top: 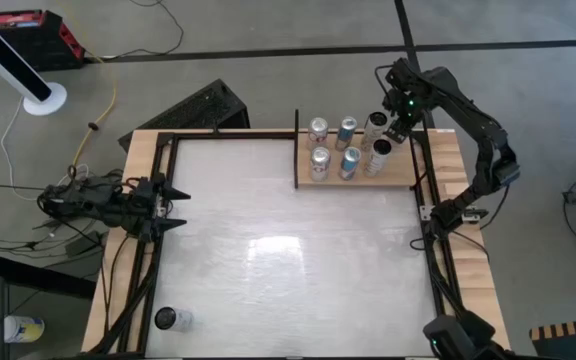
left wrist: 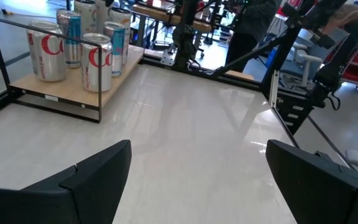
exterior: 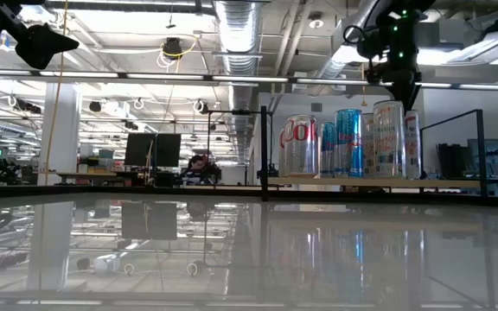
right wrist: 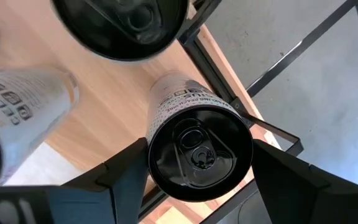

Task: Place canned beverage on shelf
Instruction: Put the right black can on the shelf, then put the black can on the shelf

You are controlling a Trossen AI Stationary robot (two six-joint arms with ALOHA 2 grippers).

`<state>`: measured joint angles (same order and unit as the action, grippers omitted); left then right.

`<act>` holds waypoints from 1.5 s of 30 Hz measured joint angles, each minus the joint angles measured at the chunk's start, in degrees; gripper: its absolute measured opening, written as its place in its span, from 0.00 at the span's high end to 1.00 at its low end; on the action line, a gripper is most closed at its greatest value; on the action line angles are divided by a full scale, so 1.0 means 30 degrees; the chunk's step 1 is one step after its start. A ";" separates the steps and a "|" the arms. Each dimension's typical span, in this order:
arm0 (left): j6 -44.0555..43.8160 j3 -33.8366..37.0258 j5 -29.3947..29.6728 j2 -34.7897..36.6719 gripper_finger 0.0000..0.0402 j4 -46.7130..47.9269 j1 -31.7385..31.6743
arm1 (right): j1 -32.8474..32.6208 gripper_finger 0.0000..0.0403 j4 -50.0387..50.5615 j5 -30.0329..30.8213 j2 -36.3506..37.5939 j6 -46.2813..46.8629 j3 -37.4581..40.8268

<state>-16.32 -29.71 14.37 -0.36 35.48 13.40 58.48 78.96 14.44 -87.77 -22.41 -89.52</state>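
The shelf (top: pixel 403 178) is a light wooden board with black posts at the table's far right, and several cans stand on it. My right gripper (top: pixel 400 128) is above the shelf's far right corner. It is shut on a silver can with a black top (right wrist: pixel 201 152), which stands upright on the board (exterior: pixel 388 142). In the high view the gripper hides this can. My left gripper (top: pixel 180 205) is open and empty at the table's left edge, and its view looks across at the shelf (left wrist: pixel 61 93). My right gripper comes from above, pointing down, with one finger (right wrist: pixel 120 174) on each side of the can's top end. The finger edges meet the rim (right wrist: pixel 153 149) with no gap showing. In the low view the fingers reach only the can's top (exterior: pixel 389 105). The can stands upright with its base on the board.
Another black-topped can (right wrist: pixel 123 25) and a silver one (right wrist: pixel 23 99) stand close beside the held can. The shelf's black corner posts (right wrist: pixel 260 81) are next to it. A lone can (top: pixel 173 320) stands at the table's near left corner. The wide white tabletop (top: pixel 288 250) lies between.
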 joint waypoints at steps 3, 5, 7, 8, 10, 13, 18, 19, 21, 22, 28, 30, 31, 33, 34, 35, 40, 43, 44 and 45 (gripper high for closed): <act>0.0000 0.0000 0.0000 0.0000 0.11 0.0007 0.0004 | 0.0236 0.30 0.0031 0.0000 -0.0311 -0.0214 0.0000; 0.0000 0.0000 0.0000 0.0000 0.11 0.0002 0.0002 | 0.0340 0.30 0.0016 0.0007 -0.0517 -0.0360 -0.0036; 0.0000 0.0000 0.0000 0.0000 0.11 0.0002 0.0004 | 0.0475 0.30 -0.0007 0.0000 -0.0567 -0.0499 -0.0060; 0.0000 0.0002 0.0000 0.0000 0.11 0.0002 -0.0001 | 0.0548 0.30 -0.0045 -0.0002 -0.0573 -0.0525 -0.0066; 0.0000 0.0000 -0.0004 0.0000 0.11 0.0003 -0.0003 | 0.0568 0.30 -0.0047 -0.0097 -0.0573 -0.0655 -0.0066; 0.0000 0.0000 0.0000 0.0000 0.11 0.0000 -0.0003 | 0.0560 0.30 -0.0030 -0.0192 -0.0573 -0.0821 -0.0066; 0.0000 0.0000 0.0000 0.0000 0.11 0.0007 0.0003 | 0.0560 0.30 0.0063 -0.0224 -0.0573 -0.1000 -0.0066; 0.0000 0.0000 0.0000 0.0000 0.11 0.0000 0.0002 | 0.0560 0.30 0.0063 -0.0247 -0.0573 -0.1000 -0.0066; 0.0000 0.0000 0.0000 0.0000 0.11 0.0007 0.0004 | 0.0560 0.30 0.0078 -0.0288 -0.0573 -0.1024 -0.0066; 0.0000 0.0000 0.0000 0.0000 0.11 0.0007 0.0001 | 0.0560 0.30 0.0078 -0.0291 -0.0573 -0.1029 -0.0066; 0.0000 0.0000 0.0000 0.0000 0.11 0.0007 -0.0003 | 0.0560 0.30 0.0085 -0.0291 -0.0573 -0.1041 -0.0066; 0.0000 0.0000 0.0000 0.0000 0.11 0.0004 0.0001 | 0.0560 0.30 0.0085 -0.0291 -0.0573 -0.1037 -0.0066; 0.0000 0.0000 0.0000 0.0000 0.11 0.0007 0.0003 | 0.0560 0.30 0.0085 -0.0291 -0.0573 -0.1044 -0.0066; 0.0004 0.0000 0.0000 0.0000 0.11 0.0007 -0.0003 | 0.0560 0.29 0.0085 -0.0291 -0.0573 -0.1039 -0.0066; 0.0002 0.0000 0.0000 0.0000 0.11 0.0007 0.0000 | 0.0560 0.28 0.0093 -0.0291 -0.0580 -0.1044 -0.0058; 0.0002 0.0000 0.0000 0.0000 0.11 0.0007 -0.0003 | 0.0560 0.27 0.0107 -0.0291 -0.0580 -0.1044 -0.0051; 0.0007 0.0000 0.0000 0.0000 0.11 0.0007 0.0000 | 0.0560 0.19 0.0129 -0.0291 -0.0592 -0.1068 -0.0032; 0.0007 0.0000 0.0000 0.0000 0.11 0.0007 -0.0001 | 0.0560 0.16 0.0129 -0.0234 -0.0602 -0.1110 -0.0029; 0.0009 0.0000 0.0000 0.0000 0.11 0.0007 -0.0001 | 0.0560 0.16 0.0129 -0.0154 -0.0602 -0.1129 -0.0029; 0.0015 0.0000 0.0000 0.0000 0.11 0.0007 -0.0003 | 0.0560 0.16 0.0129 -0.0054 -0.0602 -0.1160 -0.0029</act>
<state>-16.27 -29.71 14.37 -0.36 35.51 13.39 60.16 79.35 14.27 -89.58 -25.89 -89.60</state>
